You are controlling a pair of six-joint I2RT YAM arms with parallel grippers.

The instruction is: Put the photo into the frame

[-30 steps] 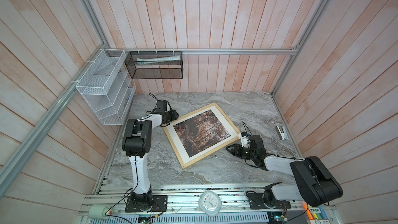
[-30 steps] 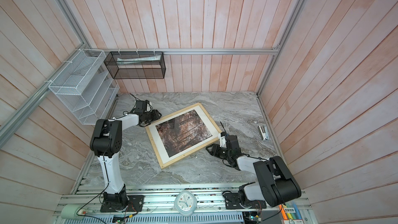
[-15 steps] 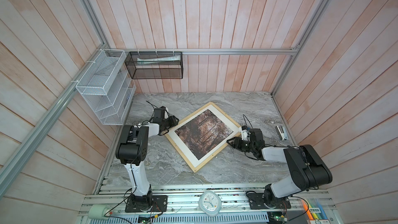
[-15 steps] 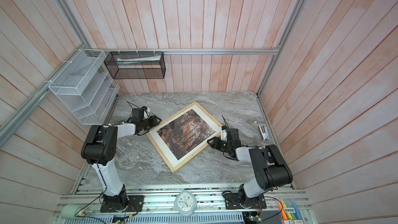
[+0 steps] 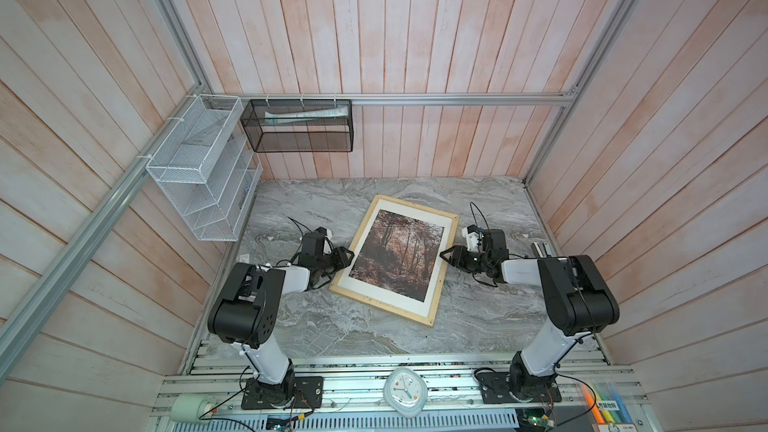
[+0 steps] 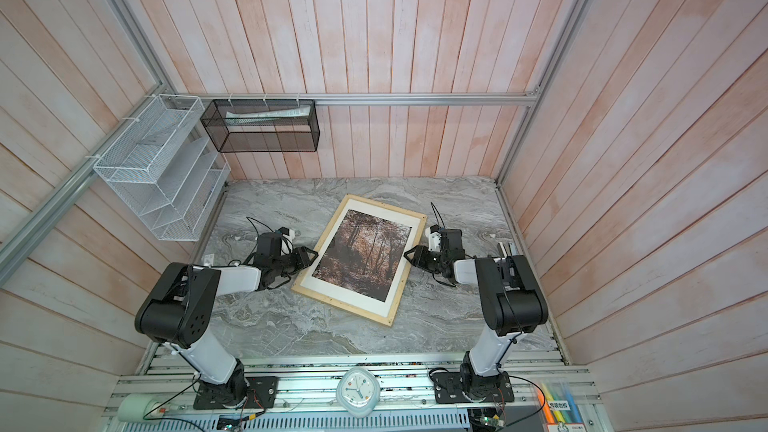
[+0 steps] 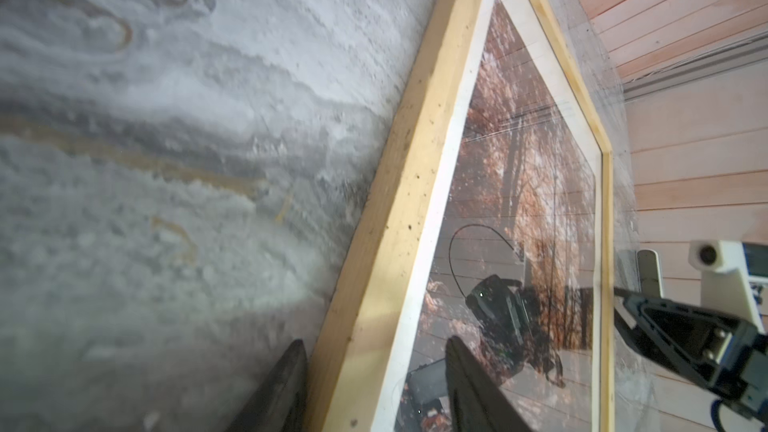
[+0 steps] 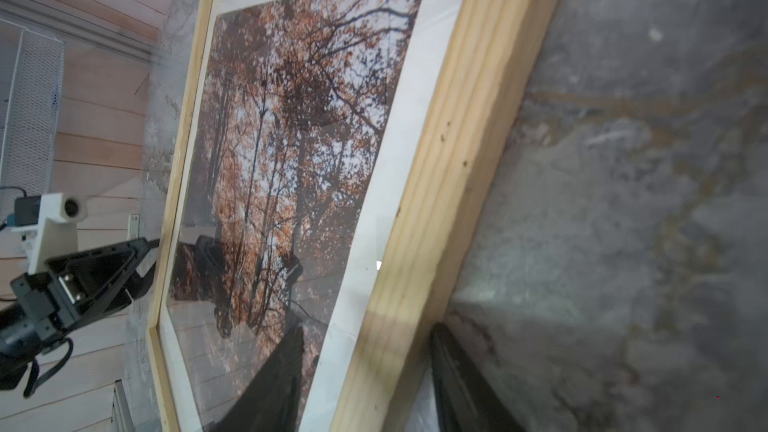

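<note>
1. The room is a booth of pink-and-white wooden plank walls [image 5: 395, 35], with a silver aluminium rail [image 5: 457, 98] running along the back.
2. On the left wall hangs a white wire-mesh tiered rack [image 5: 199, 168]. Beside it, on the back wall, hangs a black mesh rectangular basket [image 5: 299, 130] holding something pale and printed.
3. Below them spreads the grey marble-patterned desk [image 5: 353, 338].
4. The left fingers [image 7: 465, 384] clasp the left side of the pale natural-wood rectangular frame [image 5: 382, 306], one outside its slat and one over the glazing.
5. The frame sits askew in mid-desk. It lies flat.
6. The autumn-forest photo [image 5: 399, 257], brown-orange leaves and dark trunks, sits inside the frame with a white border around it.
7. The right fingers [image 8: 282, 380] clasp the opposite slat in the same way.
8. At the front rail is a white rounded clock [image 5: 405, 390].
9. At far right, a clear box of coloured markers [image 5: 609, 405] carries a label too small to read, as is the basket's print.
</note>
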